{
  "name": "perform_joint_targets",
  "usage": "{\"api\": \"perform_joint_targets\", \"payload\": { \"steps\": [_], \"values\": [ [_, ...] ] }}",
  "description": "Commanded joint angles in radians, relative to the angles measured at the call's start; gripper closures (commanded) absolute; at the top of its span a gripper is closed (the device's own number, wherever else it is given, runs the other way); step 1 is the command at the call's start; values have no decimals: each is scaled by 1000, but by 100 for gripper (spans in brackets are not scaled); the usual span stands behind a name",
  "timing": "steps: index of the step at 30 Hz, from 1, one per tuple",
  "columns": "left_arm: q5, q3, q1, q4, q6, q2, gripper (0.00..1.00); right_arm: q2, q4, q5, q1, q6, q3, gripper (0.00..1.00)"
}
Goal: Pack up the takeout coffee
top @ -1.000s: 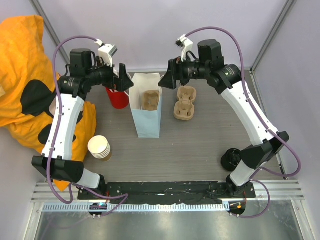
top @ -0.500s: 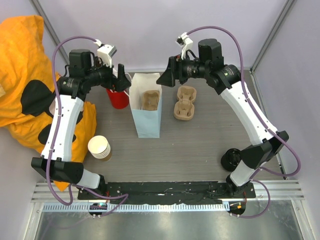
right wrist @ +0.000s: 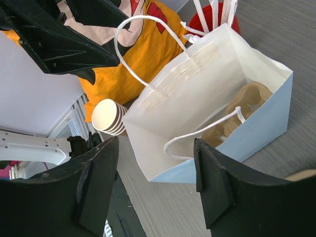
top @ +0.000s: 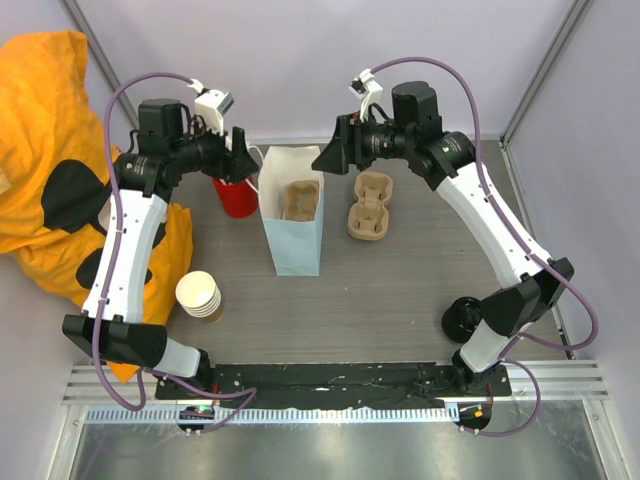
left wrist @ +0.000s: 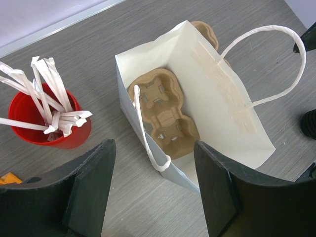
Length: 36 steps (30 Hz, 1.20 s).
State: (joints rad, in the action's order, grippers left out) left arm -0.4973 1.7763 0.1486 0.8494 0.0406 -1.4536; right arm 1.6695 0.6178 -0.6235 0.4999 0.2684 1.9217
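- Left gripper (top: 240, 157) has drawn back a touch from the bag since a second ago, and its claw has narrowed somewhat. The right gripper (top: 335, 157) has edged slightly left and narrowed a little too.
- Both claws stand spread with nothing between their fingers, one hanging at each side of the pale blue paper bag (top: 297, 245).
- That bag stands upright and open towards the back of the table, with a pulp cup carrier (left wrist: 163, 111) lying flat in its bottom.
- Both white handles arch up.
- A second carrier (top: 368, 208) lies on the table just right of the bag.
- A red cup of wrapped straws (left wrist: 47, 128) stands just left of the bag. A stack of paper cups (top: 198, 295) sits near the front left, beside an orange cloth (top: 40, 120).
- A round black lid (top: 460, 314) shows at the near right, well apart from the bag and half hidden behind the right arm (it may be the takeout coffee from above; whether a cup is beneath, I cannot tell).
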Motion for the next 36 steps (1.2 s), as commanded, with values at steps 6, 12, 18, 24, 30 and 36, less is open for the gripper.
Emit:
{"api": "perform_joint_targets", "payload": {
  "steps": [6,12,18,24,30,36],
  "values": [
    [-7,11,3,-18,1,15,36,-2,-73,-21,-3,51,-50,36],
    [-9,2,3,-39,-19,4,45,21,-119,4,-3,72,-44,40],
    [-10,9,3,-46,-27,-22,51,52,-138,27,-3,75,3,50],
    [-12,12,3,-53,-34,-34,68,58,-150,42,-3,71,8,76],
    [-21,41,6,-69,-33,-56,91,65,-129,41,-3,45,89,94],
    [-37,190,16,-58,-65,-85,99,72,-86,41,-4,2,195,95]
  ]
}}
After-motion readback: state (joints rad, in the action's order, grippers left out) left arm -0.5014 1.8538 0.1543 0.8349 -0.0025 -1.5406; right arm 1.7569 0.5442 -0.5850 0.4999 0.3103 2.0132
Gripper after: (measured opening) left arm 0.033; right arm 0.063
